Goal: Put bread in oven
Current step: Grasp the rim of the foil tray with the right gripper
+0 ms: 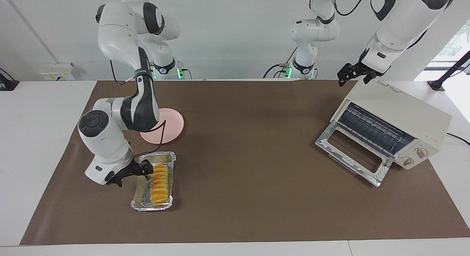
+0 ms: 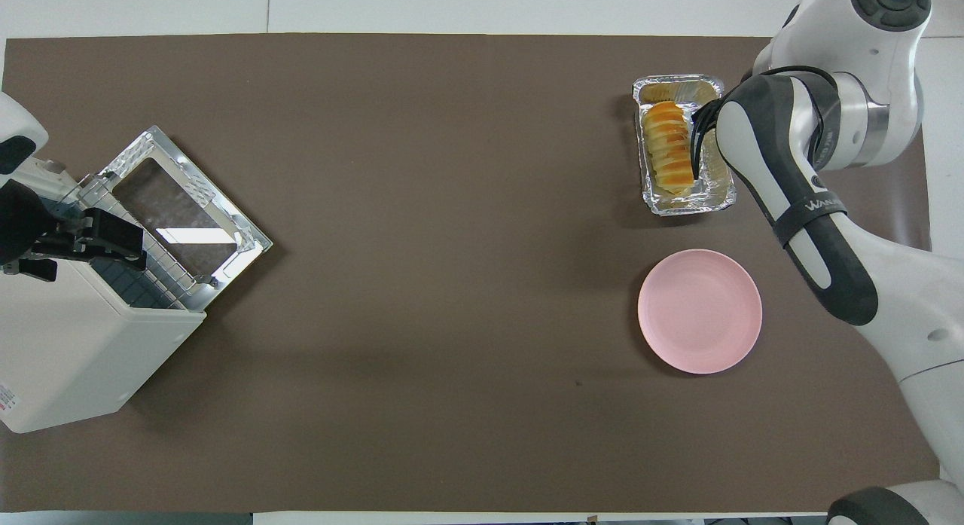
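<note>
The bread (image 1: 160, 184) is a ridged golden loaf lying in a crinkled foil tray (image 1: 137, 201) at the right arm's end of the table; it also shows in the overhead view (image 2: 669, 148). My right gripper (image 1: 147, 169) is above the tray's edge, not yet at the loaf. The cream oven (image 1: 400, 109) stands at the left arm's end with its glass door (image 1: 352, 153) folded down open and the dark rack (image 1: 371, 129) showing. My left gripper (image 1: 355, 78) hangs open and empty over the oven's top edge.
A round pink plate (image 1: 169, 129) lies beside the foil tray, nearer to the robots, partly covered by the right arm. A brown mat (image 1: 249, 157) covers the table between tray and oven. The oven's two knobs (image 1: 415, 157) sit beside the door.
</note>
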